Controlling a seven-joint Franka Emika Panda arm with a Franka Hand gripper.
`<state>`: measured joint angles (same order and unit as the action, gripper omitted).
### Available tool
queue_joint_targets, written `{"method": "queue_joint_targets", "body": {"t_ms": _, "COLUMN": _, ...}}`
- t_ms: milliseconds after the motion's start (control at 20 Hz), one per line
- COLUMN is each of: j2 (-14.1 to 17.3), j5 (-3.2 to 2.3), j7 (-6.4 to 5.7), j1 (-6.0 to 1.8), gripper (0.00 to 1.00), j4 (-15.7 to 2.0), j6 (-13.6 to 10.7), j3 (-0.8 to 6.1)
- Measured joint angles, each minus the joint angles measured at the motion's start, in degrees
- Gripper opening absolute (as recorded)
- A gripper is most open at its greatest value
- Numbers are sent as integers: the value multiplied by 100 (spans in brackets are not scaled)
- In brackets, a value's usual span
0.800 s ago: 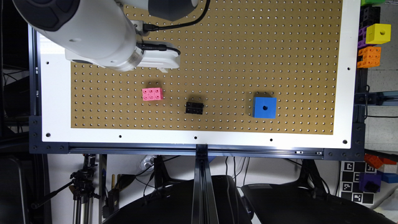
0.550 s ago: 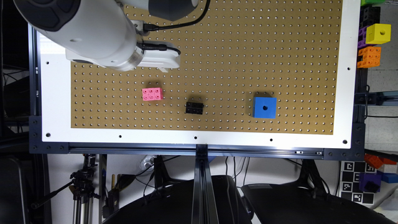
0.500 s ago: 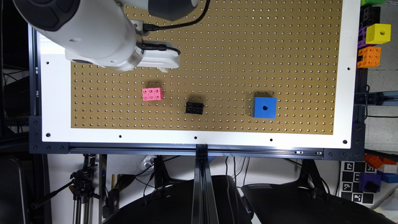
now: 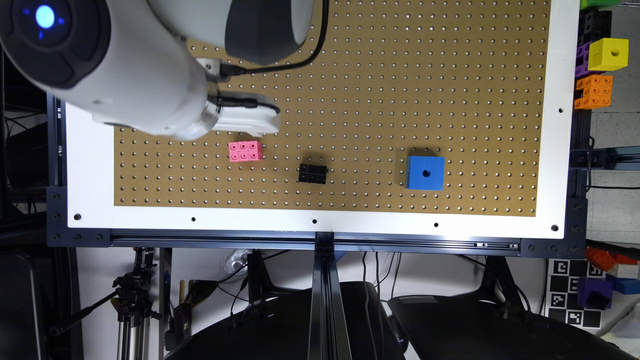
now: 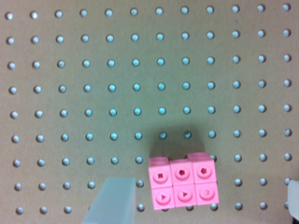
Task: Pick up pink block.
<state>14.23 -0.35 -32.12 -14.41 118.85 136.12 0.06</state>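
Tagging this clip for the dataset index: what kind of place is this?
Most likely a robotics lab bench. The work surface is a brown pegboard in a white frame on aluminium rails, fiducial markers sit beside it, and a tripod stands below. Toy blocks such as the pink block serve as test objects.

You're looking down on a brown pegboard [image 4: 380, 75] set in a white border [image 4: 310, 222], the whole carried on a dark metal frame [image 4: 320, 242] with a centre post [image 4: 326, 300] running below it. Under the frame you have a tripod [image 4: 131, 295] on the exterior view's left, loose cables [image 4: 250, 280], and two black chairs [image 4: 450, 325]. On the right, a fiducial marker sheet [image 4: 567, 295] sits low by the floor. Light glares along the border's left edge.
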Motion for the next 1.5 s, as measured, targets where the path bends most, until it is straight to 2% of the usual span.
{"method": "queue_joint_targets", "body": {"t_ms": 200, "j2": 147, "j5": 0, "j7": 0, "j1": 7, "gripper": 100, "j4": -177, "j6": 0, "j3": 18}}
{"method": "queue_joint_targets", "body": {"t_ms": 400, "j2": 267, "j5": 0, "j7": 0, "j1": 8, "gripper": 100, "j4": -191, "j6": 16, "j3": 26}}
{"method": "queue_joint_targets", "body": {"t_ms": 600, "j2": 717, "j5": 0, "j7": 0, "j1": 8, "gripper": 100, "j4": -214, "j6": 433, "j3": 31}}
{"method": "queue_joint_targets", "body": {"t_ms": 850, "j2": 824, "j5": 0, "j7": 0, "j1": -9, "gripper": 100, "j4": -287, "j6": 467, "j3": 30}}
{"method": "queue_joint_targets", "body": {"t_ms": 1050, "j2": 1037, "j5": 0, "j7": 0, "j1": -11, "gripper": 100, "j4": -291, "j6": 656, "j3": 29}}
{"method": "queue_joint_targets", "body": {"t_ms": 1200, "j2": 1130, "j5": 0, "j7": 0, "j1": -12, "gripper": 100, "j4": -294, "j6": 706, "j3": 30}}
{"method": "queue_joint_targets", "body": {"t_ms": 1400, "j2": 1480, "j5": 0, "j7": 0, "j1": -13, "gripper": 100, "j4": -301, "j6": 1071, "j3": 29}}
{"method": "queue_joint_targets", "body": {"t_ms": 1500, "j2": 1596, "j5": 0, "j7": 0, "j1": -13, "gripper": 100, "j4": -314, "j6": 1166, "j3": 30}}
